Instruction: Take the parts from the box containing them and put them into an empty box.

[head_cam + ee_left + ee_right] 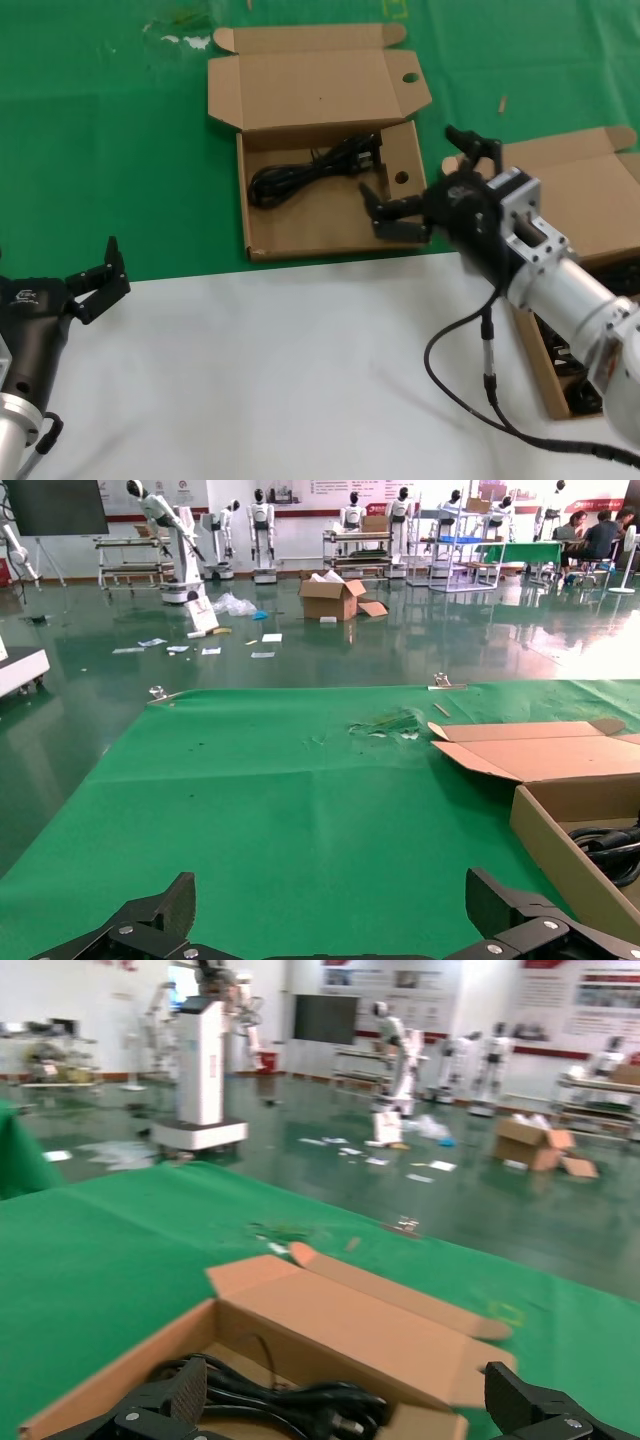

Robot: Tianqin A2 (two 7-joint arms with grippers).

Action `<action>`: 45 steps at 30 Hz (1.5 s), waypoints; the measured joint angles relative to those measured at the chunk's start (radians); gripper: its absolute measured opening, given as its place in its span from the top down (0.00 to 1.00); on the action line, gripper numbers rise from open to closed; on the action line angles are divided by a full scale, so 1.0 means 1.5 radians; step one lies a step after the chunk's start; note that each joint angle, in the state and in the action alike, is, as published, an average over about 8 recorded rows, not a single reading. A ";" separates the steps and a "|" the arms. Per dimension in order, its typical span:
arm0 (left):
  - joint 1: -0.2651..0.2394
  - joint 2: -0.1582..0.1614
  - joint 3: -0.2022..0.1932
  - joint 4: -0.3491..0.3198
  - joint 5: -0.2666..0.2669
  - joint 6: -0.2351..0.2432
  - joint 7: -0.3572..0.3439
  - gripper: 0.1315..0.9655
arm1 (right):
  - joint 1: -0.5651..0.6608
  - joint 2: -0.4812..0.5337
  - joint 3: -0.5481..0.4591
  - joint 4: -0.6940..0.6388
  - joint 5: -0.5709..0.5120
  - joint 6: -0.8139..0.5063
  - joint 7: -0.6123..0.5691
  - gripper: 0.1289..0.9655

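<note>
Right end effector (420,180) spread wide, empty, hovering over the 3 o'clock edge of the wide holed box (300,235) at 12 o'clock on the green counter (110,150). One black coiled cable (310,170) lying inside that box. Plain-lidded box (590,190) at 3 o'clock, mostly hidden behind the right arm. Left end effector (95,280) parked at 8 o'clock, fingers apart, holding nothing.

A green cloth (110,150) covers the far tabletop, a white sheet (270,370) the near part. White scraps (185,40) lie on the cloth's far edge.
</note>
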 joint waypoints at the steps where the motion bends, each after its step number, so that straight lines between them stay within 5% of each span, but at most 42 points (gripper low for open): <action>1: 0.000 0.000 0.000 0.000 0.000 0.000 0.000 0.06 | -0.010 0.000 0.004 0.007 0.003 0.010 0.002 0.00; 22: 0.000 0.000 0.000 0.000 0.000 0.000 0.000 0.00 | -0.201 -0.010 0.078 0.139 0.055 0.211 0.034 0.00; 45: 0.000 0.000 0.000 0.000 0.000 0.000 0.000 0.00 | -0.213 -0.011 0.083 0.147 0.058 0.224 0.036 0.00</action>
